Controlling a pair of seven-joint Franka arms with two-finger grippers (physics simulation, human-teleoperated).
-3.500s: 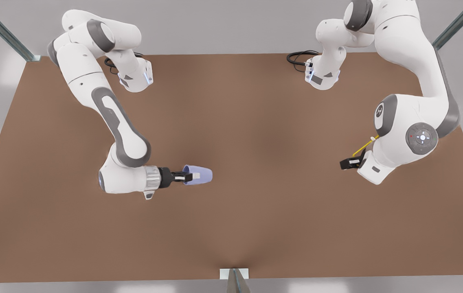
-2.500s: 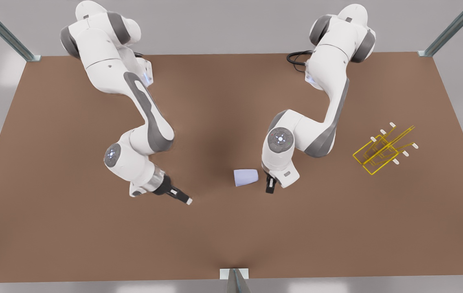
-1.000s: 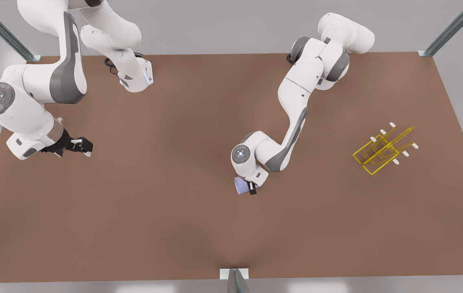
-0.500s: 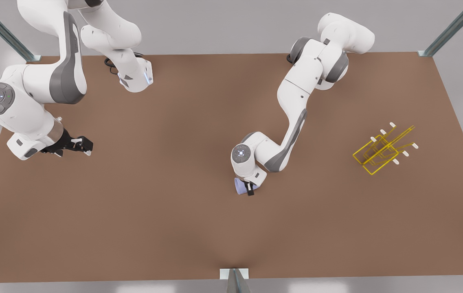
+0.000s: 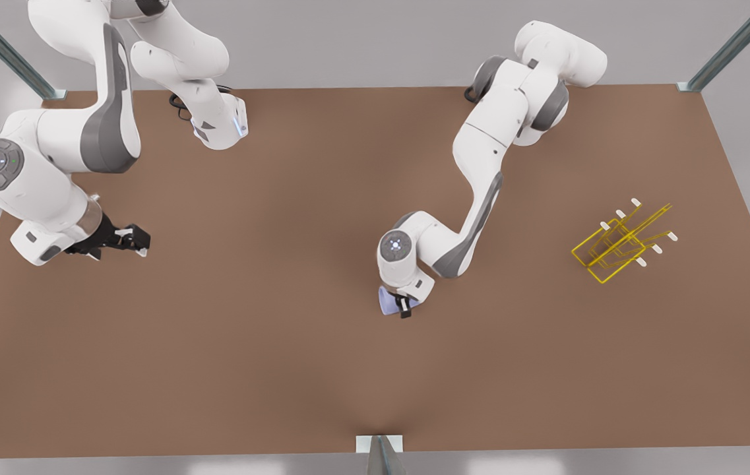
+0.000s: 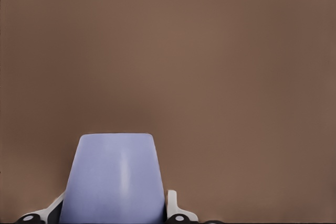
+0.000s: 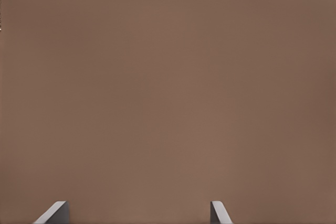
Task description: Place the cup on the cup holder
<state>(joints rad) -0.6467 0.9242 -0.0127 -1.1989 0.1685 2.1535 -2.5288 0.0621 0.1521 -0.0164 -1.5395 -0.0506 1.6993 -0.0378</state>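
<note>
Brown table (image 5: 322, 369): bears two white Franka arms, with the yellow wire cup holder (image 5: 620, 243) standing well apart from the left gripper (image 5: 405, 307), toward the front view's right, its white-tipped prongs slanted. Left gripper: pointed down near the table's middle, its fingers (image 6: 176, 208) closed against both sides of the pale lavender-blue cup (image 6: 116, 179), which is also seen in the front view (image 5: 388, 302) directly beneath that wrist and apart from the holder. Right gripper (image 5: 132, 239): waiting far off toward the front view's left, well apart from cup and holder, its fingers (image 7: 218, 212) spread wide over bare table with nothing between them.
</note>
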